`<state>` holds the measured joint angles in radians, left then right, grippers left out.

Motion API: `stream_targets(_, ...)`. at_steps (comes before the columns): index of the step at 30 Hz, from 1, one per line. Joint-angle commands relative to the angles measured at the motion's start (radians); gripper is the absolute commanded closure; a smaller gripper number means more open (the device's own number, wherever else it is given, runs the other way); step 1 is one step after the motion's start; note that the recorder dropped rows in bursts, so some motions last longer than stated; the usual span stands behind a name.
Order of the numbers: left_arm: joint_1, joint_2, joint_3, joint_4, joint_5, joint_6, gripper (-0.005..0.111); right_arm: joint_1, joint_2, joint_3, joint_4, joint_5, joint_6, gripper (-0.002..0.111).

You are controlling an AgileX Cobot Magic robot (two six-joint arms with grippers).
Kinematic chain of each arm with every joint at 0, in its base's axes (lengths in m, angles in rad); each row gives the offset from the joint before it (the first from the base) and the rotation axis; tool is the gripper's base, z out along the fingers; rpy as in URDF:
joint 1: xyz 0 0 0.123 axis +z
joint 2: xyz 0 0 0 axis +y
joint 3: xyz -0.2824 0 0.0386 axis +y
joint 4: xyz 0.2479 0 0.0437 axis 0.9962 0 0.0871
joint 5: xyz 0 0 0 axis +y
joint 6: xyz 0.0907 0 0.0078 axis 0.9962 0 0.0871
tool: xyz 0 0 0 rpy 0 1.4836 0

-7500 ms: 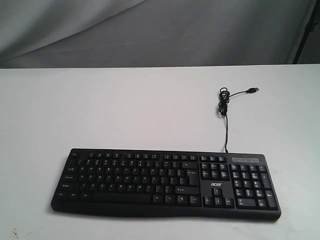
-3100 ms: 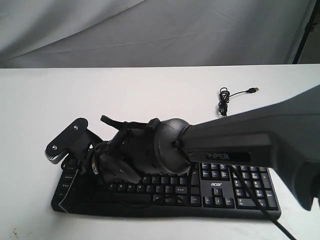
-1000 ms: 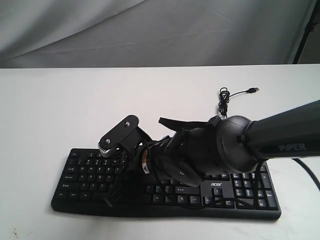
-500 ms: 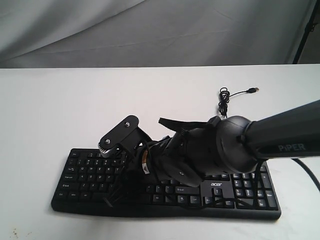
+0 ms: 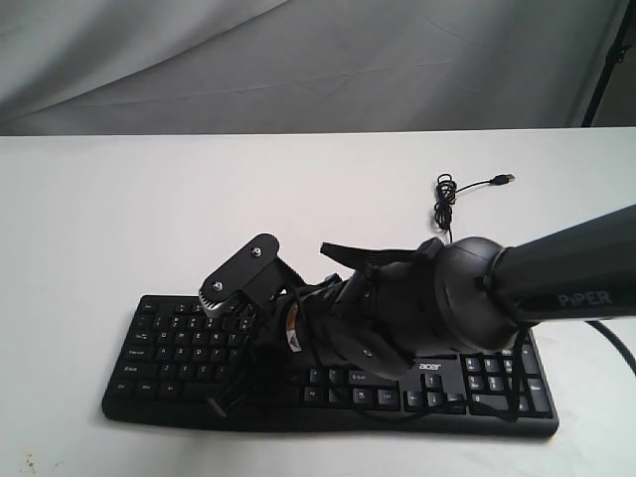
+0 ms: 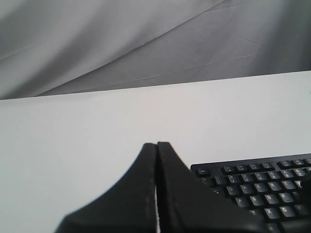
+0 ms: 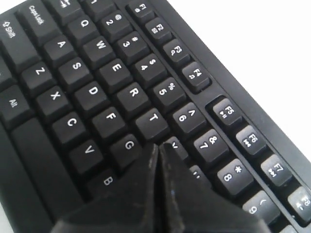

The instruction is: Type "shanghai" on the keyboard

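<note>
The black keyboard (image 5: 164, 343) lies across the near part of the white table, with its white "acer" logo (image 5: 430, 367) left of the number pad. My right arm reaches over it from the right. My right gripper (image 5: 246, 360) is shut, its tips low over the letter keys. In the right wrist view the closed tips (image 7: 159, 145) sit between the G key (image 7: 129, 145) and the Y key (image 7: 174, 144), hiding the key beneath. My left gripper (image 6: 156, 144) is shut and holds nothing, well above the table and back from the keyboard; the exterior view does not show it.
The keyboard's thin black cable (image 5: 444, 214) runs back from its top edge to a small coil and ends in a USB plug (image 5: 507, 179). A grey cloth backdrop (image 5: 298, 60) hangs behind the table's far edge.
The keyboard lay bare at first. My right arm then came in over its left keys and moved right to the middle letters. In the last second it shifted slightly right and lower.
</note>
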<state>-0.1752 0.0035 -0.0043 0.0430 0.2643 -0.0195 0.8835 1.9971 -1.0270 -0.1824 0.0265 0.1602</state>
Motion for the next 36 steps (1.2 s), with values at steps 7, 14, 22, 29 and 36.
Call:
stream_targets(7,-0.004,-0.003,0.004,0.0,-0.003,-0.003,0.107,0.004,-0.001,0.019,0.002,0.02,-0.005,0.108)
stream_targets(14,-0.004,-0.003,0.004,0.0,-0.003,-0.003,0.107,0.004,-0.001,0.019,0.002,0.04,-0.005,0.108)
stream_targets(22,-0.004,-0.003,0.004,0.0,-0.003,-0.003,0.107,0.004,-0.001,0.019,0.002,0.057,-0.005,0.108)
stream_targets(29,-0.004,-0.003,0.004,0.0,-0.003,-0.003,0.107,0.004,-0.001,0.019,0.002,0.054,-0.005,0.108)
stream_targets(36,-0.004,-0.003,0.004,0.0,-0.003,-0.003,0.107,0.004,-0.005,0.019,-0.003,0.03,-0.008,0.108)
